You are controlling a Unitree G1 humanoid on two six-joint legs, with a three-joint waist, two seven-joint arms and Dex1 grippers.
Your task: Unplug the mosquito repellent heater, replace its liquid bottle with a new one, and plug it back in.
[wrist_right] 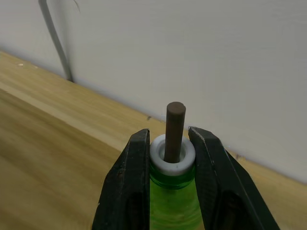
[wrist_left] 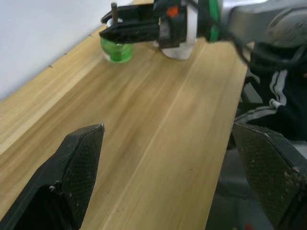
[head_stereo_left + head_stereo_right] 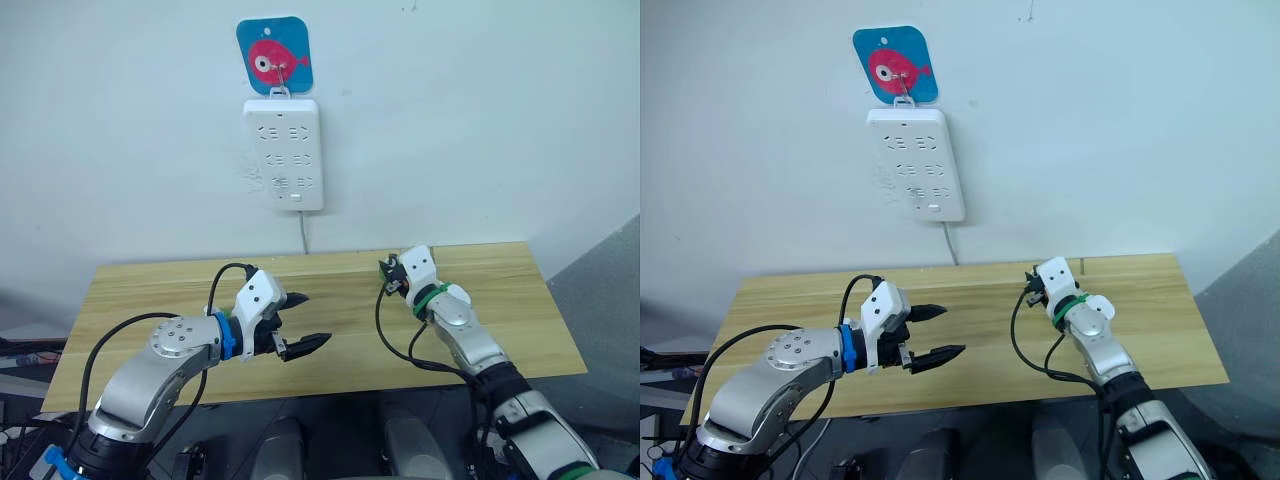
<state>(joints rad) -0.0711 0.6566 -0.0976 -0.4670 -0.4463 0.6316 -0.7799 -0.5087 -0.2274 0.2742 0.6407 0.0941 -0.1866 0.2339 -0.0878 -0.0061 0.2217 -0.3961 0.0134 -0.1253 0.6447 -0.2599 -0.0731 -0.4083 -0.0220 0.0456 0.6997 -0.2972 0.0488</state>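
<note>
My right gripper [image 1: 171, 140] is shut on the neck of a green liquid bottle [image 1: 173, 194] with a white collar and a brown wick. It holds the bottle upright, low over the back edge of the wooden table [image 3: 150, 290], near the wall. The left wrist view looks across the table at that bottle [image 2: 116, 51]. My left gripper [image 3: 316, 318] hovers over the middle of the table, open, with nothing between its fingers. The mosquito repellent heater is on the table, partly hidden by my right arm.
A long white power strip [image 3: 283, 152] hangs on the wall above the table with nothing plugged into it. Its cable [image 3: 303, 235] drops behind the table. A blue fish hook plate [image 3: 275, 55] holds it up.
</note>
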